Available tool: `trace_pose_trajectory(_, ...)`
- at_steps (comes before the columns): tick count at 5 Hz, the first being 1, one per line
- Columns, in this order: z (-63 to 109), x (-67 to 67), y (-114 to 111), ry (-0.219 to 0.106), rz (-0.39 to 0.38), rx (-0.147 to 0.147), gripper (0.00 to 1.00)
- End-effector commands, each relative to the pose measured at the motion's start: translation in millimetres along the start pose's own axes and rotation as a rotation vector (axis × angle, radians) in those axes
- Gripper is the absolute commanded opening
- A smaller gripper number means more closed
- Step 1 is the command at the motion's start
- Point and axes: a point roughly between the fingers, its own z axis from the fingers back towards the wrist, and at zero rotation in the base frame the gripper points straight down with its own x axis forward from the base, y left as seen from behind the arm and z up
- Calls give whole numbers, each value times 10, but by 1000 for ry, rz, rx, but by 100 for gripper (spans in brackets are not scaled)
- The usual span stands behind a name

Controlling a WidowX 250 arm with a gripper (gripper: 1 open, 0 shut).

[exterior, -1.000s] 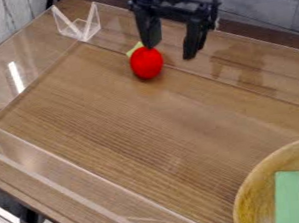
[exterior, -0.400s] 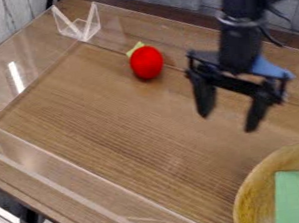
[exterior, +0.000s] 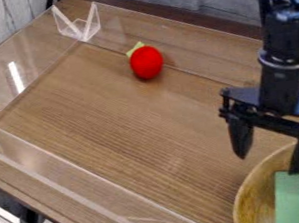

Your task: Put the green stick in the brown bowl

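Fingers (exterior: 241, 139) spreading wide, empty, hanging over brown bowl (exterior: 254, 188) rim; risking clipping rim, nudging green stick (exterior: 292, 201) askew.

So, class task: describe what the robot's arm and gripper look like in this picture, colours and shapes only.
The arm is black, built from stacked cylindrical segments that narrow toward a rounded wrist. The gripper is also black: a flat crossbar carrying two long, thin, straight fingers. A loose black cable and some blue accents can be made out.

Gripper (exterior: 272, 141) moved from red fruit (exterior: 146, 63) to brown bowl (exterior: 255, 195), seemingly lower
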Motion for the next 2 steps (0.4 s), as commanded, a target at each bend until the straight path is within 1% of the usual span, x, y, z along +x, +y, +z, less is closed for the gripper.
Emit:
trace_pose_trajectory(1, -1, -44, -62, -69, 6, -45, 100)
trace_pose_trajectory(2, -158, -76, -60, -91, 12, -63, 100)
